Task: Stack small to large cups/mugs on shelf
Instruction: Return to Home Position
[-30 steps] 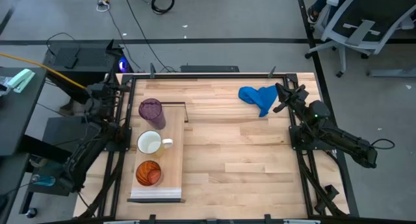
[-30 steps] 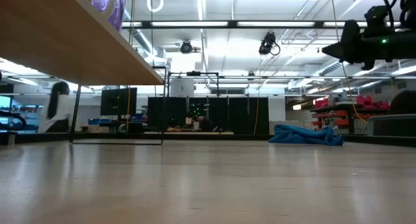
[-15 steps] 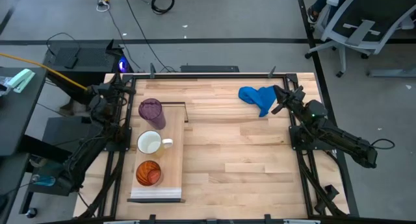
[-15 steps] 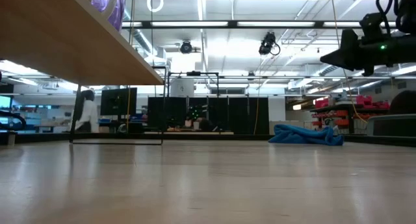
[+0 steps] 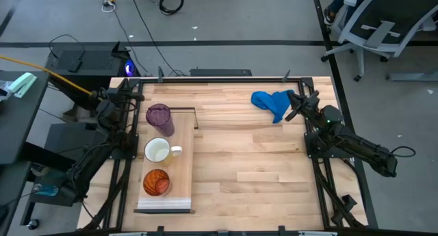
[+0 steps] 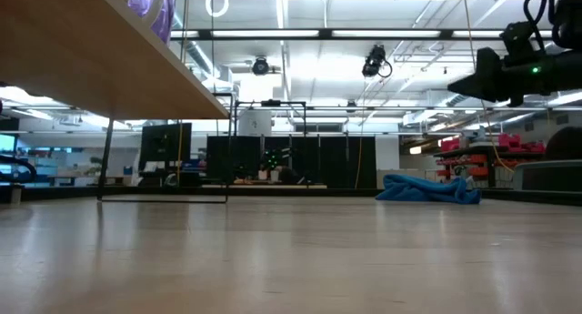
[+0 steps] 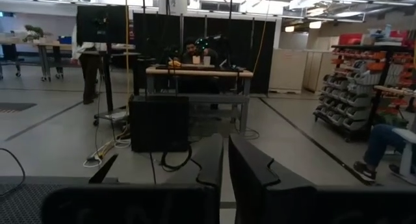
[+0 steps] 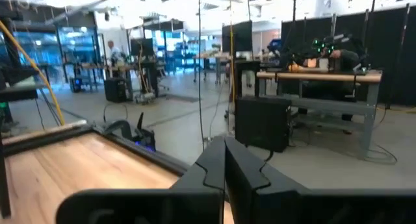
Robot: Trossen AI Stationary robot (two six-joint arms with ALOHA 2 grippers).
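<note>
The shelf (image 5: 182,169) is a pale board along the table's left side, raised on thin dark legs (image 6: 105,159). Three cups stand on it in a row. The purple tumbler (image 5: 159,118) is at the far end, the white mug (image 5: 158,151) in the middle and the orange-red cup (image 5: 157,182) nearest. My left gripper (image 5: 132,90) is shut and holds nothing. It sits off the shelf's far left corner. My right gripper (image 5: 294,103) is also shut and holds nothing. It hangs by the table's far right, beside the blue cloth.
A crumpled blue cloth (image 5: 272,102) lies at the table's far right, close to my right gripper. The butcher-block top (image 5: 253,167) between the shelf and the right arm is bare. A dark metal frame runs around the table's edges.
My left gripper has sunk slightly and tipped at the wrist near the table's far left corner. My right gripper has tipped a little at the wrist without leaving its place. The cups have not moved.
</note>
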